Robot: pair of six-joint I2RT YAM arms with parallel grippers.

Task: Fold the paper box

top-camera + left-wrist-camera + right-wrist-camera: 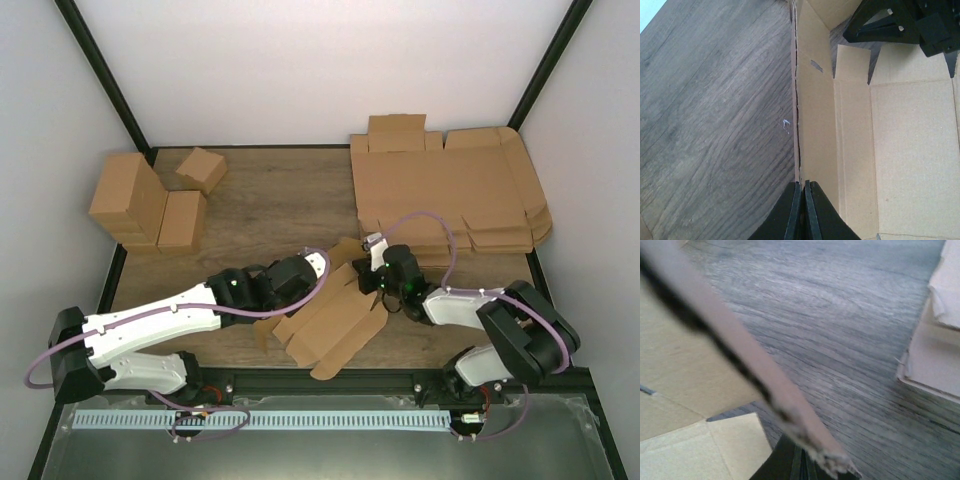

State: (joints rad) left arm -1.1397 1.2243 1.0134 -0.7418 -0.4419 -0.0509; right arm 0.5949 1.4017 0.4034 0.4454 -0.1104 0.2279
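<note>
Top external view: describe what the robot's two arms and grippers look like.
The left arm and right arm each have white shell links joined by blocky black joints, with a looping purple cable and small green lights near the wrist. The left gripper and right gripper have black, wedge-shaped fingers.

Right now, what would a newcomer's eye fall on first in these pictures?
The half-folded paper box lies open at the near centre of the table. The left claw is shut above it, and the right claw is shut on a raised edge of it. A pile of flat cardboard sheets sits far right, a group of folded boxes far left.
</note>
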